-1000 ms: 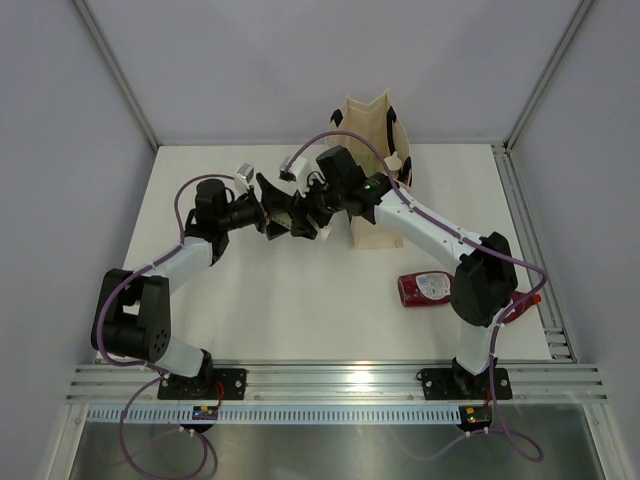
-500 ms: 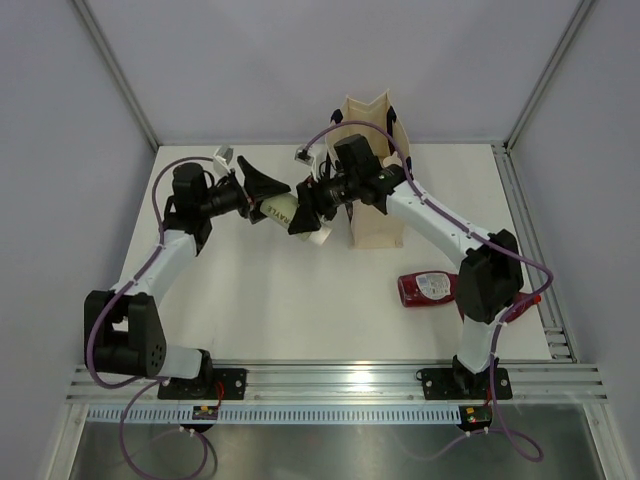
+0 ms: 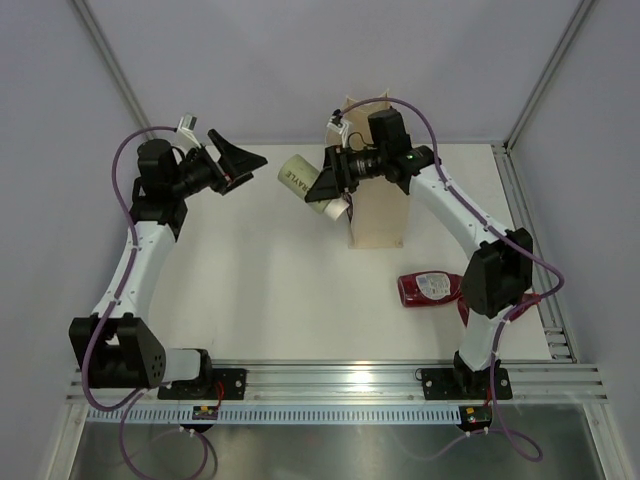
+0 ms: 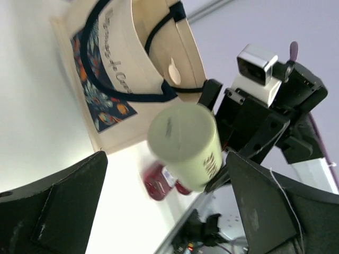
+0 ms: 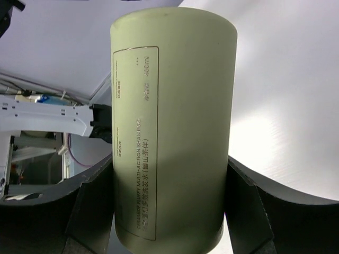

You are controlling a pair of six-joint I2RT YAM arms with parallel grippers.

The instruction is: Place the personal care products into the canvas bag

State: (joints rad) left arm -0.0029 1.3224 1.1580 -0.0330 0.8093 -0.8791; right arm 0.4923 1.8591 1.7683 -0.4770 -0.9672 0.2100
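**Smooth bottle clamped in the air, short of the bag**

Nearest the arm bases, a dark red bottle (image 3: 428, 288) lies on its side on the bench (image 3: 260, 290), close to the right arm and touched by nothing.

Further back, the right fingers (image 3: 322, 187) are clenched on an olive-grey bottle (image 3: 298, 178), held roughly level and well clear of the bench. The right wrist view shows one finger pressed against each side of the round body. They sit toward the end nearer the wrist, so the flat base juts out past them unsupported.

The bottle looks like stiff, glossy plastic. It should not dent under the squeeze, but a smooth cylinder gripped off-centre could roll or slide if tipped sharply. A hold across the middle of the body would be steadier. How full it is, and so how heavy, cannot be told.

The bottle hangs just beside the canvas bag (image 3: 378, 225), on the bag's left and not over its mouth. The bag stands upright with its mouth open, and its soft cloth walls would probably give if nudged.

Farthest left, the left fingers (image 3: 240, 158) are spread wide and empty, well apart from the bottle.
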